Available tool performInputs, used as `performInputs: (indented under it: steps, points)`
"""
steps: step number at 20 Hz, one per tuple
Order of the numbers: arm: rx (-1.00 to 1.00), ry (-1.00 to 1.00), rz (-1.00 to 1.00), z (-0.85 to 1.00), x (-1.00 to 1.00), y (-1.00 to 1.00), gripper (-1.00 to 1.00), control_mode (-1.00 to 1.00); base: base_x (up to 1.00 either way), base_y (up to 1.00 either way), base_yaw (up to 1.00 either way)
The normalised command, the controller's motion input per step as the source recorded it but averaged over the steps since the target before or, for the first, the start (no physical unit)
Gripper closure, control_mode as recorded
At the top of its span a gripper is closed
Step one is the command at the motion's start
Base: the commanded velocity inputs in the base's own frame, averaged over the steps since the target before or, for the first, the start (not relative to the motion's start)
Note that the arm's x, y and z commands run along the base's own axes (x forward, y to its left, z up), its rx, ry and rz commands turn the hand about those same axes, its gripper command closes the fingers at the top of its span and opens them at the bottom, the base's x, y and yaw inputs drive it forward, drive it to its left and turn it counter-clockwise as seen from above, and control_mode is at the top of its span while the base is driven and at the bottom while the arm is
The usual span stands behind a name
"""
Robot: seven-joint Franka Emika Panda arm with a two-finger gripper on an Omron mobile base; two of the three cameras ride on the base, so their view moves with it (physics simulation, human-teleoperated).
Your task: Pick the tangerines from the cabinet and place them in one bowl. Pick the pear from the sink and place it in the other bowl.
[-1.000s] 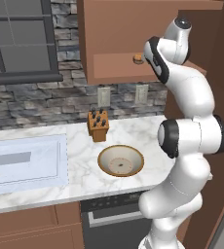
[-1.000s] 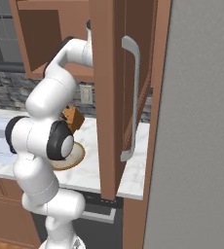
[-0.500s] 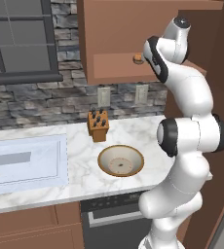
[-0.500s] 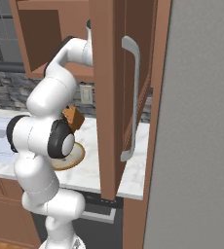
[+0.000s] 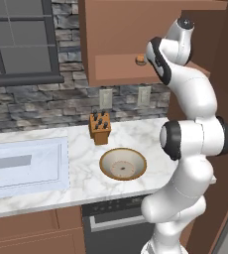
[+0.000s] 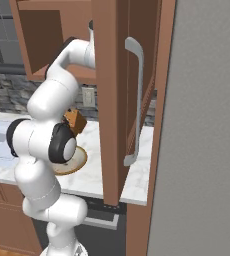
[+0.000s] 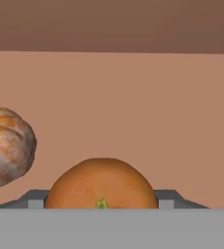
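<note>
One arm reaches up into cabinet (image 5: 136, 44), pincer (image 7: 102, 202) apparently clamped on bright tangerine (image 7: 102, 185).

White arm (image 6: 52, 100) reaches up behind open cabinet door (image 6: 109, 95); tan-rimmed bowl (image 6: 77, 162) on counter (image 6: 137, 175).

I'm in a kitchen: marble counter (image 5: 76, 149), sink (image 5: 22, 168), stone backsplash (image 5: 46, 101), knife block (image 5: 99, 127), wall cabinet (image 5: 121, 39), probably an oven (image 5: 113, 225) below.

- Left base view: behind-left, looking down over the counter (image 5: 136, 134) toward the cabinet (image 5: 121, 44).
- Right base view: behind-right, sharing both.
- Hand view: close inside the cabinet, facing its back.
</note>
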Motion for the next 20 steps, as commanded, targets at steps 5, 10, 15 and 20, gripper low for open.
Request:
performInputs:
  steps: [5, 10, 15, 20]
  points:
    - [0.0, -0.15, 0.0, -0.31, 0.0, 0.0, 1.0, -1.0, 0.0, 0.0, 0.0]
    - [0.0, -0.18, 0.0, -0.17, -0.1, 0.0, 1.0, -1.0, 0.0, 0.0, 0.0]
    - [0.0, -0.08, 0.0, 0.0, -0.42, 0.0, 1.0, -1.0, 0.0, 0.0, 0.0]
    - [0.0, -0.01, 0.0, 0.0, -0.67, 0.0, 1.0, -1.0, 0.0, 0.0, 0.0]
